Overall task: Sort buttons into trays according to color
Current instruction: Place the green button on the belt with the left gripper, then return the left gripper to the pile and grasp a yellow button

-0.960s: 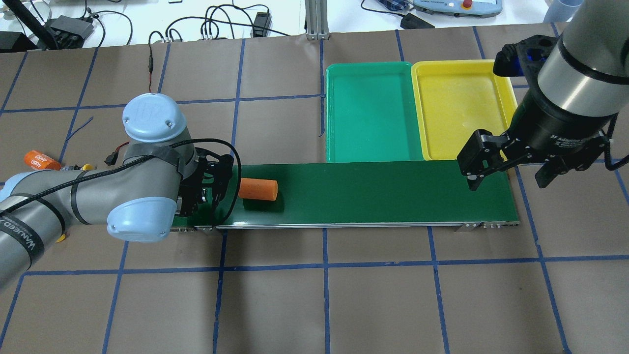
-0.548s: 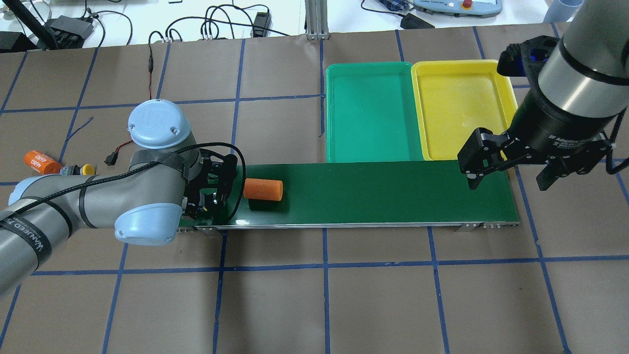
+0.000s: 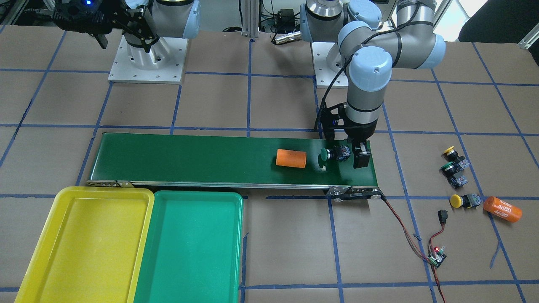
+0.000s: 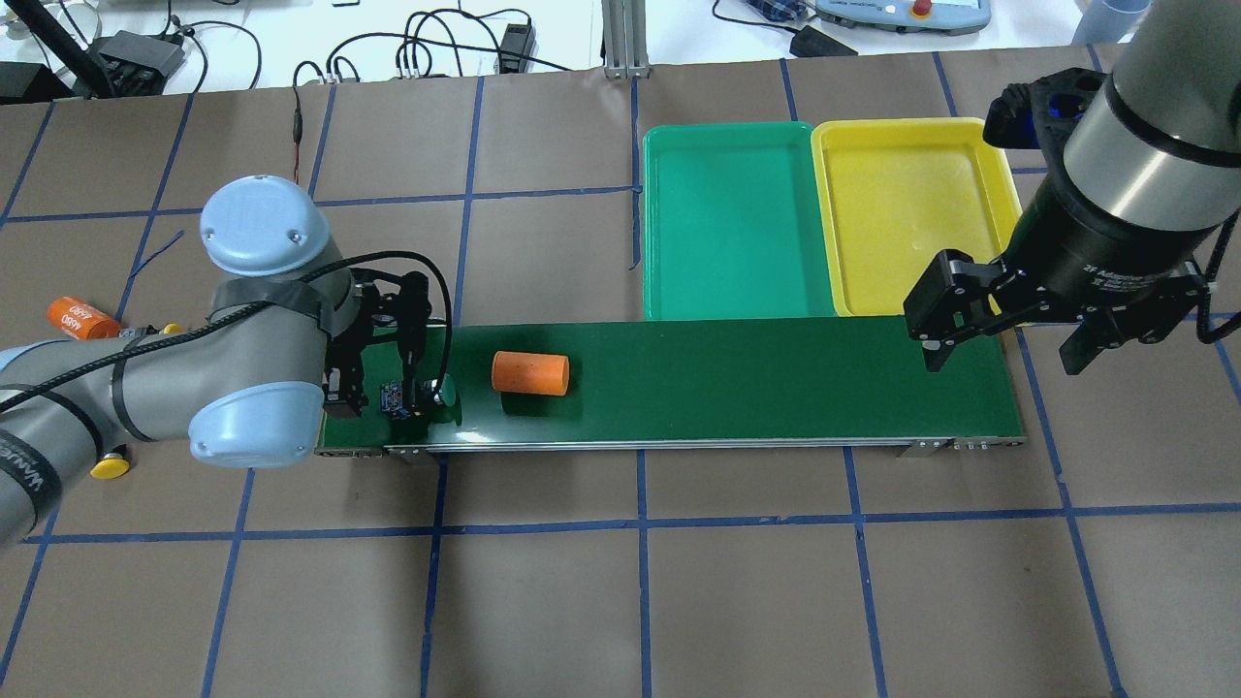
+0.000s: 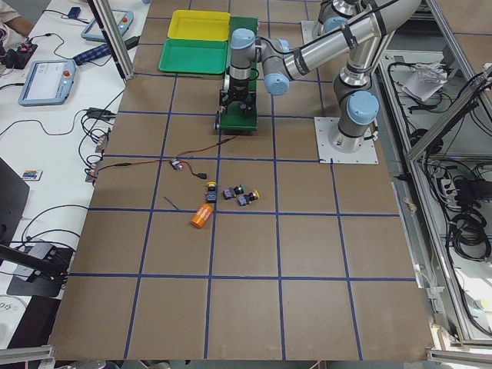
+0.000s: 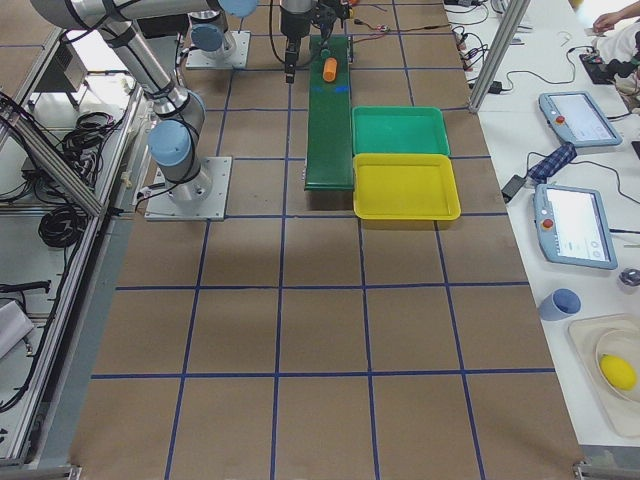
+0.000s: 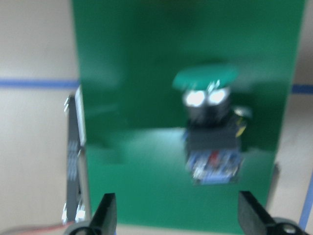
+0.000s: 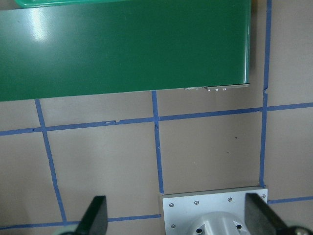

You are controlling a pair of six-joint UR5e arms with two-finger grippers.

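A green button lies on its side on the conveyor belt, cap toward the orange cylinder. My left gripper hangs open just over that button; in the left wrist view the button lies free ahead of the wide-apart fingers. Two yellow buttons and a green one lie on the table. The green tray and yellow tray hold nothing. My right gripper is open high above the table near that arm's base plate.
A second orange cylinder marked 4680 lies past the loose buttons. A small circuit board with red and black wires runs from the belt's end. Both arm base plates stand behind the belt.
My left arm has drawn back toward the belt's end, and the green button now shows lying on the belt. The orange cylinder has drifted along the belt toward the trays.
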